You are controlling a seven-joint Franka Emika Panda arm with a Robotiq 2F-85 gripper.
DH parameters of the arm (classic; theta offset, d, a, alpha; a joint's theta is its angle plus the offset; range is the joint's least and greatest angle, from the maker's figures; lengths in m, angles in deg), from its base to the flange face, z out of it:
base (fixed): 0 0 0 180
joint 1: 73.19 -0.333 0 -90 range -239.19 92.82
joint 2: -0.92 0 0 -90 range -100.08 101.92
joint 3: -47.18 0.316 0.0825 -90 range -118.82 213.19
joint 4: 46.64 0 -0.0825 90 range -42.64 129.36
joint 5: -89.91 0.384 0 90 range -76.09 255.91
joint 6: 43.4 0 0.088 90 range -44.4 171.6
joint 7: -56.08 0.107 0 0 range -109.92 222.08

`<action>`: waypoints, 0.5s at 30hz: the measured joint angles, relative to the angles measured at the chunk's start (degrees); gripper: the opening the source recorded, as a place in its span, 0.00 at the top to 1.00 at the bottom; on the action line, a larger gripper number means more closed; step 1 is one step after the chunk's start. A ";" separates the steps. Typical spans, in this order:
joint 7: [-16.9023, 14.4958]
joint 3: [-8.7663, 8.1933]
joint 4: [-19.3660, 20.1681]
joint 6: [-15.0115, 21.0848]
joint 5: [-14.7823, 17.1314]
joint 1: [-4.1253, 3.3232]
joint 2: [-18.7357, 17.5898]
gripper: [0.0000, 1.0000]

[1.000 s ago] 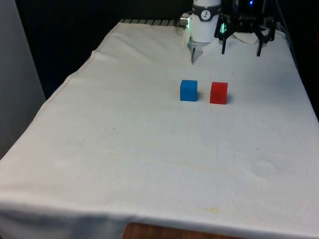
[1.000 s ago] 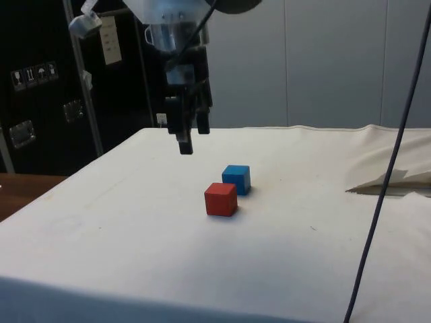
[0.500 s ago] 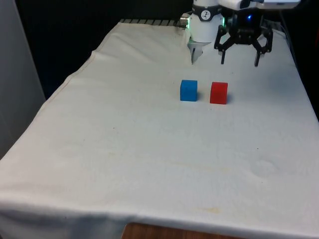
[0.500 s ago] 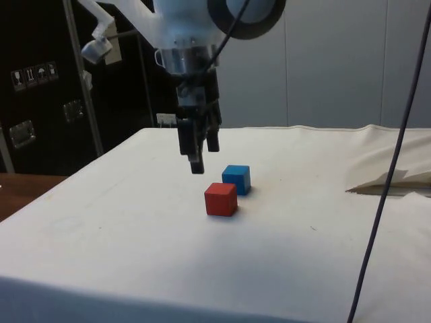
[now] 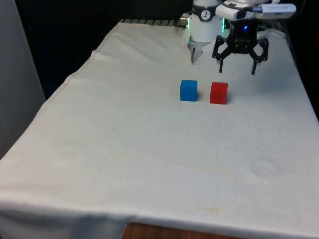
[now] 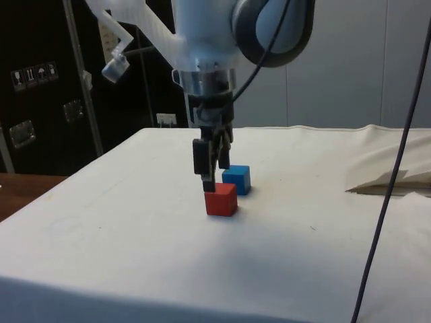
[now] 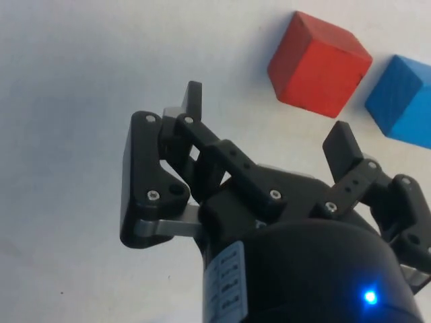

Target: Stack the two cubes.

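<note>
Two cubes sit side by side on your worktop [image 5: 149, 149], near but not touching: blue cube [image 5: 188, 90] toward the front view's left, red cube [image 5: 219, 93] toward its right. Your hand [image 5: 237, 67] hangs above the cloth just behind the red cube, fingers [image 7: 192, 101] spread wide, gripping nothing.

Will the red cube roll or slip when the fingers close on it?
The red cube has flat faces and sits square on the cloth, so it likely won't roll. It looks rigid and probably light. The blue cube stands apart, so probably undisturbed.
</note>
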 measured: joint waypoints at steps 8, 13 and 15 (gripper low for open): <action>0.00 -0.40 1.09 2.92 -0.34 0.11 -1.32 0.00; 0.00 -0.46 1.20 3.09 -0.40 0.11 -1.66 0.00; 0.00 -0.46 1.20 3.09 -0.40 0.11 -1.66 0.00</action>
